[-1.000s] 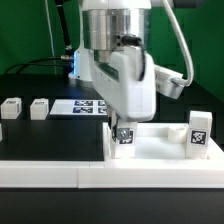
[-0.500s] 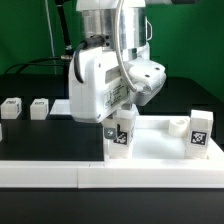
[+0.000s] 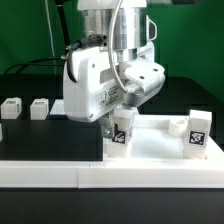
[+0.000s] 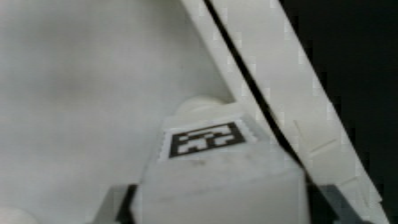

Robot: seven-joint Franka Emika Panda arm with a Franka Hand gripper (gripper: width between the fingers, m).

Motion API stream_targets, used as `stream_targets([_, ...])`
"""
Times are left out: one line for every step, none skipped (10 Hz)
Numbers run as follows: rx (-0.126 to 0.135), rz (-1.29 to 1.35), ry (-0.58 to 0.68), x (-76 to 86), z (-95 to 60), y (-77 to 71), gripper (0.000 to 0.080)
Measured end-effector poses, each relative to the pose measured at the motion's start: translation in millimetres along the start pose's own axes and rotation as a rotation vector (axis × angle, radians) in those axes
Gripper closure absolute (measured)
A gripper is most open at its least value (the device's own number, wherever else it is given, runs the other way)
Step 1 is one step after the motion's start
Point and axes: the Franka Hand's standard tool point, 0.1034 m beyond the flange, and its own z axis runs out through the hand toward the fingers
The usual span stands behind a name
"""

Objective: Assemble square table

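Observation:
The square table top (image 3: 160, 150) is a white slab with a raised rim, lying at the exterior view's right. My gripper (image 3: 121, 117) is opening around a white tagged leg (image 3: 122, 134) that stands upright at the slab's left corner. Whether the leg touches the corner socket is hidden. In the wrist view the leg (image 4: 214, 150) sits between my fingers (image 4: 121, 204), with the gripper (image 4: 224, 206) over the slab (image 4: 89, 80) beside its rim (image 4: 267, 80). Another leg (image 3: 200, 133) stands at the slab's right corner.
Two loose legs (image 3: 11, 107) (image 3: 38, 108) lie on the black table at the exterior view's left. A strip of the marker board (image 3: 56, 107) shows behind them, mostly hidden by my arm. A long white rail (image 3: 60, 174) runs along the front.
My wrist has turned while shut on the leg, and the hand's body has swung toward the exterior view's left. The leg now shows more fully upright at the corner.

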Motion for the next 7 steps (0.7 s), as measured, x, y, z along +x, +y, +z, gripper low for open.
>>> stream_targets([0.000, 0.000, 0.000, 0.0, 0.0, 0.0, 0.0226])
stream_targets([0.001, -0.004, -0.002, -2.2, -1.3, 0.6, 0.0162])
stream_targets([0.011, -0.023, -0.018, -13.1, -12.4, 2.9, 0.0153])
stream_targets([0.017, -0.032, -0.036, -22.1, -25.7, 9.8, 0.0153])
stream_targets([0.028, -0.042, -0.084, -38.8, -63.8, 30.3, 0.0150])
stream_targets([0.017, -0.051, -0.084, -35.6, -66.1, 32.7, 0.0150])
stream_targets([0.017, -0.051, -0.079, -34.7, -62.3, 31.9, 0.0150])
